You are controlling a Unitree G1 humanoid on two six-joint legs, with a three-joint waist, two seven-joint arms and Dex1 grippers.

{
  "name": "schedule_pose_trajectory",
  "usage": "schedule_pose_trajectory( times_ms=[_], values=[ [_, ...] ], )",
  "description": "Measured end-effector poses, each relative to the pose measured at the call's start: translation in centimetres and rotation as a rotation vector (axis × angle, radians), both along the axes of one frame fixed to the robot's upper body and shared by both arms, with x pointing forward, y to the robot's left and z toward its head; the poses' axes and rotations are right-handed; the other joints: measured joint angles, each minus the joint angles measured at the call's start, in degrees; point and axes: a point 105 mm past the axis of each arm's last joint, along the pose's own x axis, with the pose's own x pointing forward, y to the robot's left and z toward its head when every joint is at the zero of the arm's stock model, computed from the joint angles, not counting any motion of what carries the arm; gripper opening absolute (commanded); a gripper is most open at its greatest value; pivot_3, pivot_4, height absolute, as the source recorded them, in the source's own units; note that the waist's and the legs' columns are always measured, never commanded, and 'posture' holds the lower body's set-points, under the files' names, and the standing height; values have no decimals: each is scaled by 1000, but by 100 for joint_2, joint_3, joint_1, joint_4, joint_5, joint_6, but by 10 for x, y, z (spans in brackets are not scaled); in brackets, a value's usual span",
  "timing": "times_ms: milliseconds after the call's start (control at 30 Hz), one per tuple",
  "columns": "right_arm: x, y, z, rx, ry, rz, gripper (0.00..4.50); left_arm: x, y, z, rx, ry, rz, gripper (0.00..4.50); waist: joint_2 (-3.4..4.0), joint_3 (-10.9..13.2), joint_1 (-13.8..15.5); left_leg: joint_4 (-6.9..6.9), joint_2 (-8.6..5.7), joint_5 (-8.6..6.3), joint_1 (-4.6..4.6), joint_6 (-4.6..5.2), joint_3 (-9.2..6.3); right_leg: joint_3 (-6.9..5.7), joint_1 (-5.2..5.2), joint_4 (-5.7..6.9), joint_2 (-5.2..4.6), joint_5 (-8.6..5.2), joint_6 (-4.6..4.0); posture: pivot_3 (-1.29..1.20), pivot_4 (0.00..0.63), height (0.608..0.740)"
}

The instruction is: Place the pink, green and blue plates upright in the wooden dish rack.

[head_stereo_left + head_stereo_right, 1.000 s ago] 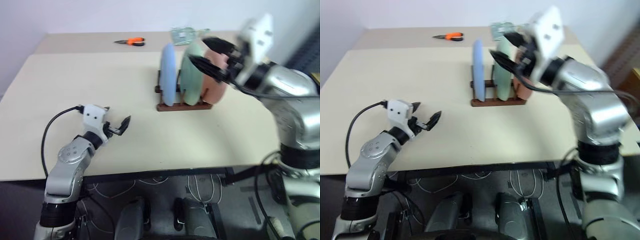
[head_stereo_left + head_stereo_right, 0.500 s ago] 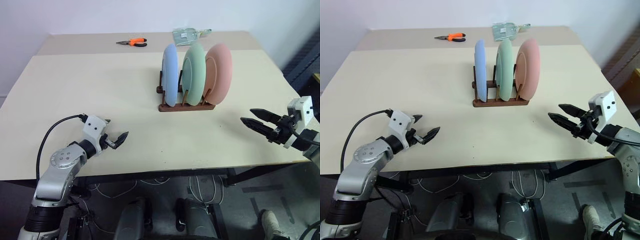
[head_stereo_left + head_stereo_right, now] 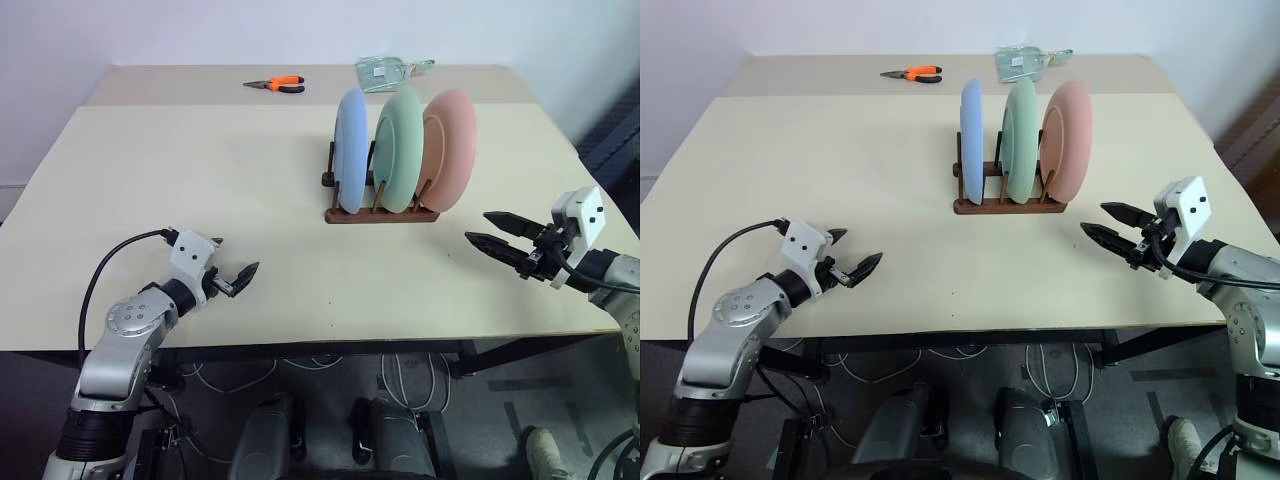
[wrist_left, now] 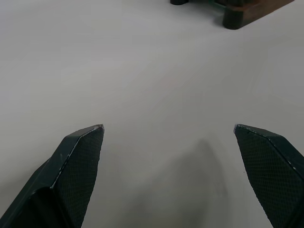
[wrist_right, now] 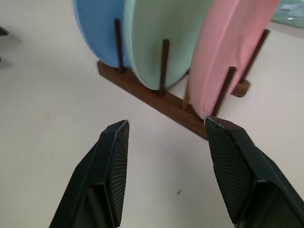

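Head view: centre-right on the tabletop [image 3: 200, 170], the blue plate [image 3: 350, 150], green plate [image 3: 400, 150] and pink plate [image 3: 450, 148] stand upright in the wooden dish rack [image 3: 381, 213].

Left wrist view: the left gripper [image 4: 168, 137] has its jaws spread, empty.

Right wrist view: the right gripper [image 5: 164, 130] has its jaws spread, empty, facing the rack. The task looks finished; nothing remains but to hold clear.

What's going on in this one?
All three plates already stand upright in the wooden dish rack: the blue plate on the robot's left, the green plate in the middle, the pink plate on the right. Neither tool holds anything. The left tool hangs open over bare table near the front edge, and the right tool, open too, points toward the rack from the right. Orange-handled pliers lie at the far side.
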Motion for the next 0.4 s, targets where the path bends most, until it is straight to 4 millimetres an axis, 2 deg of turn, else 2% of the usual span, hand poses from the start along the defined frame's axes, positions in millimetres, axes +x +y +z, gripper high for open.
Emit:
schedule_pose_trajectory(
  times_ms=[100, 233, 400],
  values=[
    [5, -4, -11, -29, 14, -34, 2533, 1, -2, -1, 12, -6, -12, 4500, 1, -1, -3, 0, 0, 3, 0, 6, 1, 0, 0, 0, 1, 0, 0, 0, 150, 740],
    [8, 3, -30, -16, 51, -35, 2533, 1, -4, -9, 27, 16, -24, 4500, 1, -1, -6, 0, 0, 5, 0, 8, 2, 0, 0, 2, 4, 0, 0, 0, 150, 740],
    [10, 5, -36, -15, 53, -38, 2533, 1, -7, -11, 26, 19, -34, 4500, 1, -1, 1, 1, 0, 5, 0, 9, 2, -1, 1, 1, 4, 0, 0, 0, 150, 740]
  ],
)
